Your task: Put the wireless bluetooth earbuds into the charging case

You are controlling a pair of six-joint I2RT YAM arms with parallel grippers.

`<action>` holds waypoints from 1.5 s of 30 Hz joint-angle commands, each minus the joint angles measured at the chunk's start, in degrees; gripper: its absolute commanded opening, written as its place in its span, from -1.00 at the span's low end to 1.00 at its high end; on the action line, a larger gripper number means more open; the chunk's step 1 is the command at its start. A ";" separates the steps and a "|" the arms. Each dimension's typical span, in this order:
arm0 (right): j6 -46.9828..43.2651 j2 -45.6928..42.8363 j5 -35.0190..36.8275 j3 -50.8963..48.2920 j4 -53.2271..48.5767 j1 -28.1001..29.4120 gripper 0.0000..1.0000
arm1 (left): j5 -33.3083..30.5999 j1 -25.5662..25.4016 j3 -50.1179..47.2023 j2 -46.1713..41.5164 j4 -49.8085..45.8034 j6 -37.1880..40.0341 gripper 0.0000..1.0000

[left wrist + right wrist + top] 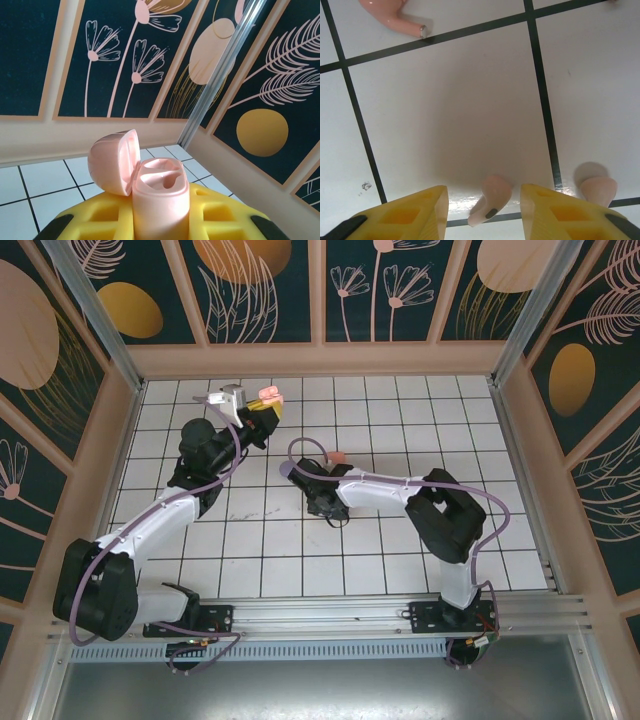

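Left fingers (210, 210): clamped on the open pink case (160, 190), held up off the tabletop (470, 100).
Right fingers (437, 200): partly open, straddling a pink earbud (492, 197) lying on the tabletop, gripping nothing.
Risk: the earbud sits nearer one finger, so closing may flick it away or pinch it crooked.

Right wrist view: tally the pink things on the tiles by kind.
Earbuds: 2, the top-left earbud and the bottom-centre earbud.
Rounded pink piece, part hidden, kind unclear: 1.
Total: 3.
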 commanded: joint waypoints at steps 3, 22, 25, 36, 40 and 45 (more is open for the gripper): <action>-0.59 1.58 0.76 0.90 -1.91 0.26 -0.20 | 0.24 0.29 -0.47 -0.77 3.69 -1.12 -1.00; -0.35 0.91 -0.29 -1.63 -1.73 0.37 -0.29 | 1.04 0.29 -1.20 -0.21 5.01 -2.04 -1.00; -0.15 -0.10 -0.30 -2.24 -1.79 0.45 -0.30 | 1.04 0.31 -1.27 -0.15 5.35 -2.15 -1.00; -0.25 -1.25 -0.30 -2.35 -2.87 0.52 -0.31 | 1.57 0.25 -1.29 0.60 6.42 -3.00 -1.00; -0.07 -2.09 -0.12 -2.82 -3.26 0.48 -0.32 | 1.48 0.29 -1.46 0.60 6.59 -3.01 -1.00; -0.20 -2.58 -0.03 -2.64 -3.51 0.52 -0.32 | 1.57 0.32 -1.47 0.60 6.75 -3.16 -1.00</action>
